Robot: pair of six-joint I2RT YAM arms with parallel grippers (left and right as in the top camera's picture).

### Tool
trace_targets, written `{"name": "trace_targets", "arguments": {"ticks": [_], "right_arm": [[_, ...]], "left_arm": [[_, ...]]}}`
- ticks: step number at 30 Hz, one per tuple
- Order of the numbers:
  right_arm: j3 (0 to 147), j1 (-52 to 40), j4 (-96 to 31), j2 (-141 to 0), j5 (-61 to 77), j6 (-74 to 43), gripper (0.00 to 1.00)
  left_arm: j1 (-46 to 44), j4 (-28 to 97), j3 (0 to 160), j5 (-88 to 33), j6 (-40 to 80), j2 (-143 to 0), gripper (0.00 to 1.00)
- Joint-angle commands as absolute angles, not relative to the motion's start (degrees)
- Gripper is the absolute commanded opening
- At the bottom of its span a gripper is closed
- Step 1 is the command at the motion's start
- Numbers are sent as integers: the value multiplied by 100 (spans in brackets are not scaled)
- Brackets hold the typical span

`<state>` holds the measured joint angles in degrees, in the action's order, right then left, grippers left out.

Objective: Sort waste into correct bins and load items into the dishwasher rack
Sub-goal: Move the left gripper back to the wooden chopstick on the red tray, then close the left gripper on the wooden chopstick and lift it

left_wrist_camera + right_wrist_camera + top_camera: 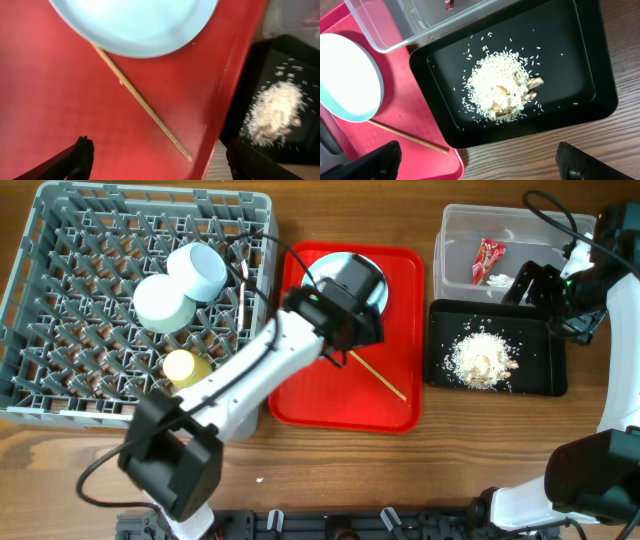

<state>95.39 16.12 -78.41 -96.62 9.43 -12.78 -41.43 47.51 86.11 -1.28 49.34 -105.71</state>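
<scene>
**Both grippers spread, chopstick and plate on the red tray**

Your left gripper (pixel 160 156) hangs over the red tray (pixel 330 395) at the middle of the desk. Its fingers (pixel 80 157) are spread wide with nothing between them. Below it you can see the pale blue plate (pixel 135 22) on the far half of the tray. The chopstick (pixel 142 102) runs at a slant from under the plate's rim toward the tray's near right corner.

Your right gripper (pixel 477 161) is also spread and empty, up over the right side of the desk. There the clear tub (pixel 460 250) sits by the far edge, with the red wrapper (pixel 487 260) and the white napkin (pixel 500 280) inside. The black tray (pixel 535 350) lies just nearer to you, touching or almost touching the tub, and the food scraps (pixel 482 360) are heaped in its middle.

The dishwasher rack (pixel 80 300) fills the far left corner. It holds two bowls (pixel 195 270) side by side and touching, and the yellow-green cup (pixel 185 367) lies nearer to you.
</scene>
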Motion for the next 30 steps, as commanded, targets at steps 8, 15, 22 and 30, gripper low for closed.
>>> {"name": "trace_targets", "arguments": {"ticks": [8,15,22,30], "right_arm": [[9590,1599,-7848,-9513,1035,-1350,100],[9590,1599,-7850,-9513,1037,-1350,100],[9590,1599,-7850,-9513,1037,-1347,100],[9590,1599,-7850,-9513,1037,-1345,100]], "left_arm": [[-4521,4786,8615,419,6265,-11638,76],[-4517,4775,8615,602,6351,-11987,75],[-4515,4987,8615,609,6351,-12267,75],[-4510,5408,8615,609,6346,-12272,44]]}}
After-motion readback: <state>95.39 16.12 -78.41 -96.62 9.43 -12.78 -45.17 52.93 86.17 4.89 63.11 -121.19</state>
